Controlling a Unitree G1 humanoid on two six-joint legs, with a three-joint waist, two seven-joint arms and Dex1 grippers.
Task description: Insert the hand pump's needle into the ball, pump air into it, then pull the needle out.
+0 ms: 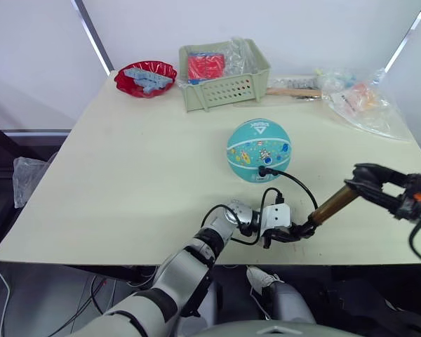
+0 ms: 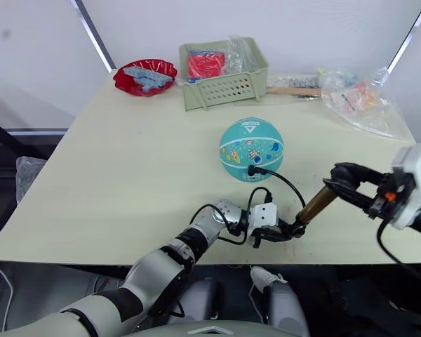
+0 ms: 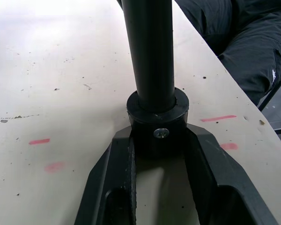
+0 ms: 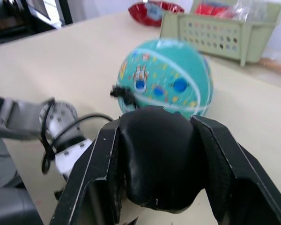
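wrist views: left jaws clamp the hand pump [image 1: 328,208] base, right jaws its handle.

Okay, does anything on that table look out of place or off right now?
Nothing looks spilled or broken. The hand pump is tilted low over the table's near edge, not upright: the left gripper clamps its black base, the right gripper its handle. Its hose ends at the ball, where the needle can't be made out.

A pale cream table [image 1: 126,182] spreads wide under bright, even light. White walls [image 1: 281,21] rise behind it, crossed by slanted metal bars [image 1: 91,35]. Dark floor [image 1: 7,175] beside the table.
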